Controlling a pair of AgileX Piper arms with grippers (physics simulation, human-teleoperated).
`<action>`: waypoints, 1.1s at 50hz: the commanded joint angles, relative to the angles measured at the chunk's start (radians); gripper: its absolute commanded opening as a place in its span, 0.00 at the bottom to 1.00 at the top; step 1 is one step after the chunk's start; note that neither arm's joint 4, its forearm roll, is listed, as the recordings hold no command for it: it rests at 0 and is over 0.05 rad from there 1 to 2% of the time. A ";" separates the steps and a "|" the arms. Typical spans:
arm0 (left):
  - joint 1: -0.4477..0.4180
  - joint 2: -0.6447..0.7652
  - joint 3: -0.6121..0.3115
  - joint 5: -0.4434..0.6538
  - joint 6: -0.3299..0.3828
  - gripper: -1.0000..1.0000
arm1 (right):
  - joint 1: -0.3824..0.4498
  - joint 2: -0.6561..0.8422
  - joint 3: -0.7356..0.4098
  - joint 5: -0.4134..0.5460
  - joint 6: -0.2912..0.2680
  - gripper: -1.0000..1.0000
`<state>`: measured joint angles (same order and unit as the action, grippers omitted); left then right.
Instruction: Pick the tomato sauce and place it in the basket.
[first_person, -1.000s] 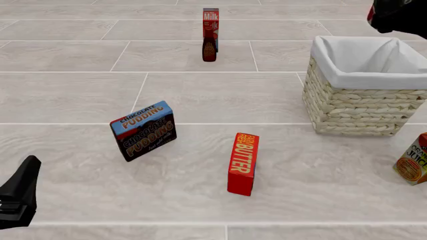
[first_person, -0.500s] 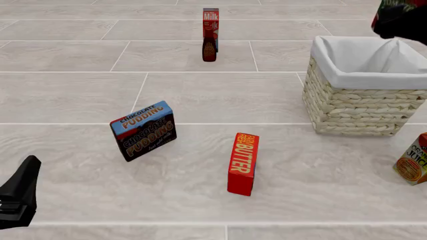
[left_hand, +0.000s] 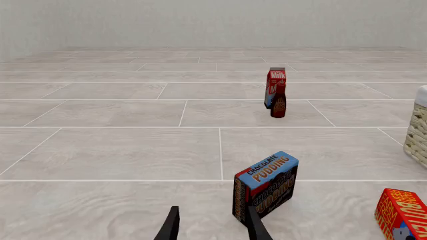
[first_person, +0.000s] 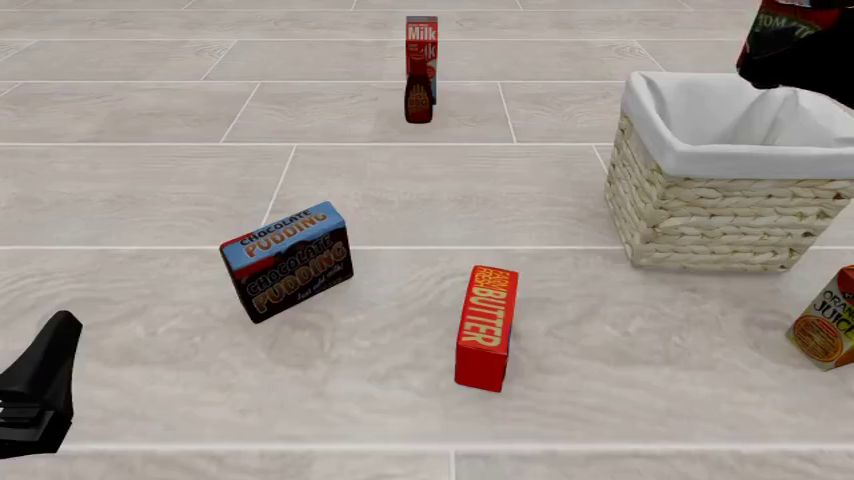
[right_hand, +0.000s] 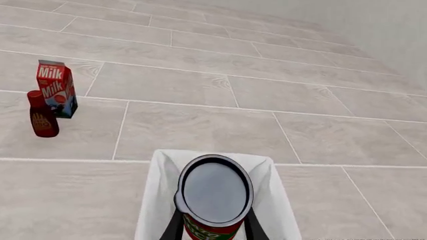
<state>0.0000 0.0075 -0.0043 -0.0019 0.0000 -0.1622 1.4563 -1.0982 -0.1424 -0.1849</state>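
The tomato sauce (right_hand: 214, 197), a red can with a dark rim and grey lid, hangs above the basket's white lining (right_hand: 157, 196). My right gripper (right_hand: 213, 222) is shut on the can, one finger on each side. In the front view the can (first_person: 783, 22) and right gripper (first_person: 807, 52) are at the top right, over the far rim of the cream wicker basket (first_person: 714, 205). My left gripper (left_hand: 212, 215) stands open and holds nothing. It sits low at the near left (first_person: 51, 360), just short of the chocolate pudding box (left_hand: 265, 184).
A chocolate pudding box (first_person: 286, 261) and a red butter box (first_person: 485, 327) stand in the middle. A milk carton (first_person: 422, 40) with a dark brown bottle (first_person: 419, 96) in front stands far back. An orange juice carton (first_person: 827, 322) leans at the right edge.
My right gripper has moved a little down and left toward the basket, bringing more of the can into the front view. The left arm has not moved.
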 joint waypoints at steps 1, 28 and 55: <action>0.000 0.000 0.000 0.000 0.000 1.00 | -0.001 0.026 -0.010 -0.008 0.022 0.00; 0.000 0.000 0.000 0.000 0.000 1.00 | -0.012 0.085 -0.015 -0.023 0.017 0.00; 0.000 0.000 0.000 0.000 0.000 1.00 | -0.015 0.114 -0.004 -0.035 0.016 0.00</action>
<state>0.0000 0.0075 -0.0043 -0.0019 0.0000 -0.1759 1.5601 -1.1020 -0.1708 -0.1870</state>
